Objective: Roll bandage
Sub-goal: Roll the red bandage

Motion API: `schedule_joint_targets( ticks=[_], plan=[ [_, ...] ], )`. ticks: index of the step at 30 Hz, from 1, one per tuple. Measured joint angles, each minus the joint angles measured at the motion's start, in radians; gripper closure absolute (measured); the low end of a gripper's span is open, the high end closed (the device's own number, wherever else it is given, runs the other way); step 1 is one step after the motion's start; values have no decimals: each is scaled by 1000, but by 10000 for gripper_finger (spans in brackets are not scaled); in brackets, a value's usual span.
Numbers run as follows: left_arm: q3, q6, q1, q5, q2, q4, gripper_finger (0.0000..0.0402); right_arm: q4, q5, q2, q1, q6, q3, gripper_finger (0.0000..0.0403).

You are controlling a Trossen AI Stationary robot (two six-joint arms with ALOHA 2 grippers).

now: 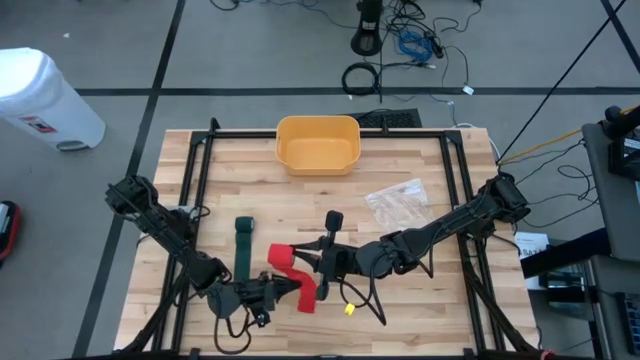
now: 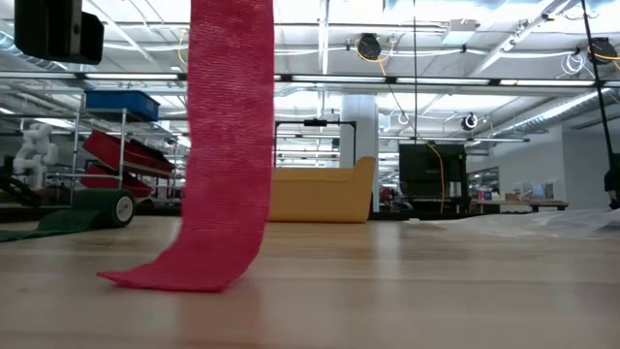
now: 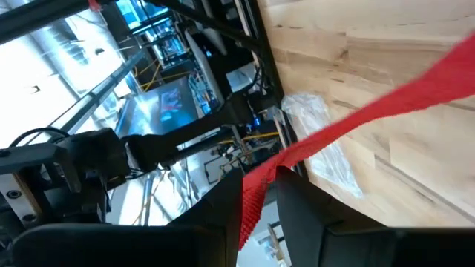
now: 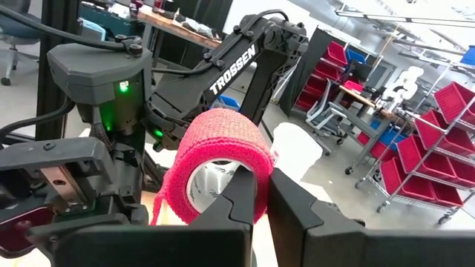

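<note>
Red bandage (image 1: 292,272): one, right claw clenched on roll, left claw (image 3: 261,199) part open at tail; one green bandage (image 1: 243,243).

Bandage (image 1: 293,272) red, woven texture; second bandage (image 1: 243,243) dark green. Bin (image 1: 318,144) yellow-orange. Table (image 1: 420,160) light wood planks, black frame. Plastic bag (image 1: 398,203) clear. Both arms black. Trash can (image 1: 40,100) white.
</note>
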Motion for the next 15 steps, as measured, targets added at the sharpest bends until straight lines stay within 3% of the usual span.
schedule_joint_targets(
  ticks=[8, 15],
  plan=[
    [0, 0, 10, -7, 0, 9, 320, 0, 0, 0, 0, 0, 0, 387],
    [0, -1, 34, -64, 0, 8, 393, 0, 0, 0, 0, 0, 0, 387]
  ],
)
